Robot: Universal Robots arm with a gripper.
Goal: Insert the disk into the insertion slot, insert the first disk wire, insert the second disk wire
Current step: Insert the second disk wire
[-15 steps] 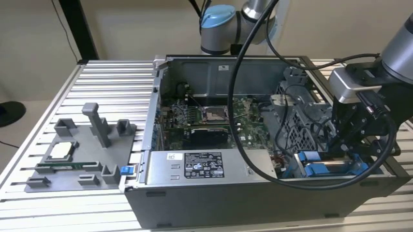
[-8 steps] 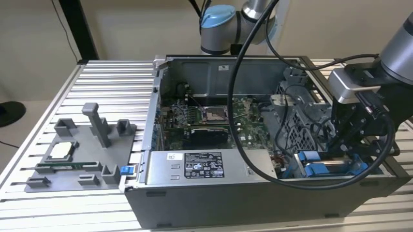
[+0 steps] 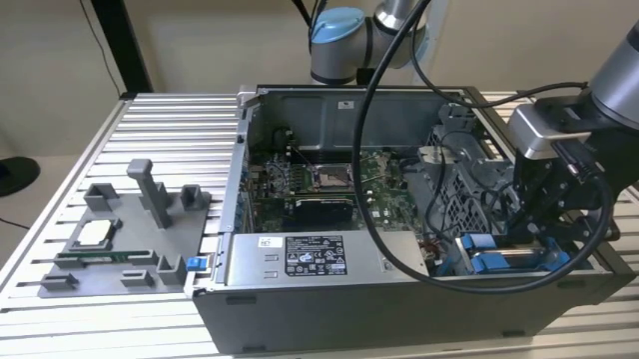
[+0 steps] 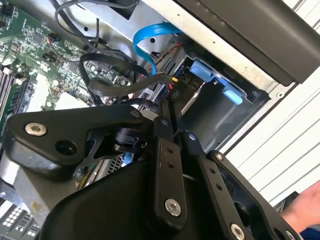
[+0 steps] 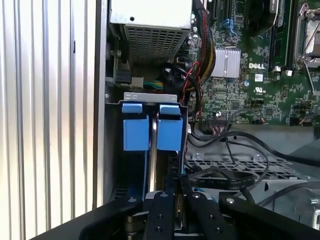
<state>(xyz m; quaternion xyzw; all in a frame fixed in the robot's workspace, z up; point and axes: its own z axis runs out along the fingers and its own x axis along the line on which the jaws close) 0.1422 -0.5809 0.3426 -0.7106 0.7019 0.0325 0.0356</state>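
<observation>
The disk's blue carrier (image 3: 504, 262) sits down in the insertion slot (image 3: 451, 263) at the case's front corner, on the exterior view's right. Its two blue tabs (image 5: 150, 131) stand side by side under the slot's grey rim (image 5: 150, 96), with a thin silver edge (image 5: 153, 160) between them. My gripper (image 3: 526, 241) hangs just above that end of the disk. In both wrist views its black fingers (image 4: 162, 150) meet at the tips, so the gripper (image 4: 168, 111) (image 5: 175, 187) is shut. What lies between them is hidden. A blue wire (image 4: 149, 42) and a flat black cable (image 4: 112, 85) curl close by.
A grey power-supply box (image 3: 319, 258) lies along the case's front wall, with the green motherboard (image 3: 319, 179) behind it. A perforated fan cage (image 3: 465, 194) and loose black cables (image 5: 225, 177) crowd the gripper. A grey parts fixture (image 3: 120, 232) stands outside the case. A person's hand (image 4: 305, 212) shows.
</observation>
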